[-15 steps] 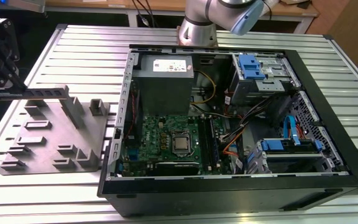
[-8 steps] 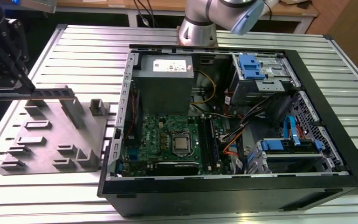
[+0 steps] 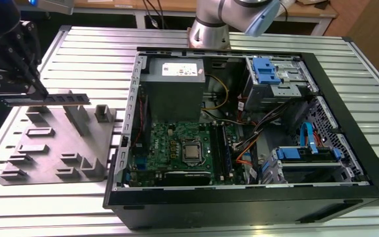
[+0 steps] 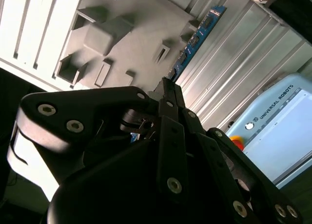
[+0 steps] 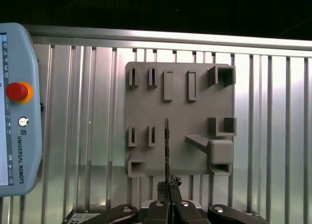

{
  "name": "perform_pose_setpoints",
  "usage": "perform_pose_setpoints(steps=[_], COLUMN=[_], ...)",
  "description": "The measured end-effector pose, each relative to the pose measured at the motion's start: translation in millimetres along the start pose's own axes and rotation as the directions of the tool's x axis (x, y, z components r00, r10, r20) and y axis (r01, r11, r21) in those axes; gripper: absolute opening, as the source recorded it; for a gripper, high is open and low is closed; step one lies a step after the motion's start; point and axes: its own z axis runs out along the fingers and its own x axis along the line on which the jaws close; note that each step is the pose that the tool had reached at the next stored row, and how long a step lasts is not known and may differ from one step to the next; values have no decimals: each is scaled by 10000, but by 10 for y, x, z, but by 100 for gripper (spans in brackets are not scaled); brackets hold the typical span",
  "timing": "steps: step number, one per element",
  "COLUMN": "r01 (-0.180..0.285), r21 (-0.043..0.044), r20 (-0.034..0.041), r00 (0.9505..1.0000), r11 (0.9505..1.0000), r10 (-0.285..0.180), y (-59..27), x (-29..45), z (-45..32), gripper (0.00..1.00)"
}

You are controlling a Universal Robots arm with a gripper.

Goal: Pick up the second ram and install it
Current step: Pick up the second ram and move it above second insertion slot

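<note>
The second ram [image 3: 64, 96], a thin, flat, near-black memory stick, hangs level in the exterior view. The black-fingered gripper [image 3: 41, 93] pinches it well above the grey plastic holder tray [image 3: 57, 148] on that view's left. The open black computer case [image 3: 360, 148] lies on that view's right, on the ribbed aluminium table [image 3: 84, 44]. I judge that the case's near wall stands between the stick and the green motherboard [image 3: 176, 143]. Loose orange and black cables [image 3: 248, 148] crowd the board, and a low pass could clip either.

In the second wrist view, the gripper [image 4: 165, 90] is pressed onto the ram [image 4: 197, 38]. Its blue board reaches well beyond the fingertips, over the tray [image 4: 122, 43]. With that overhang, I think a knock could twist it in the grip. A pale blue teach pendant [image 4: 278, 121] lies near the tray.

In the first wrist view, the ram [image 5: 166, 146] shows edge-on as a dark line above the tray [image 5: 195, 107], with the gripper [image 5: 169, 184] closed on it. The tray's upright posts sit beneath, and a dip could snag them.
</note>
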Motion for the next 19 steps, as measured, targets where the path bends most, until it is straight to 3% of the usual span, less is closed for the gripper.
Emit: perform_pose_setpoints(steps=[19], r01=[0], r21=[0], r20=[0], r00=[10000], r11=[10000], r10=[0], y=[-401], x=[8], z=[11], gripper=[8])
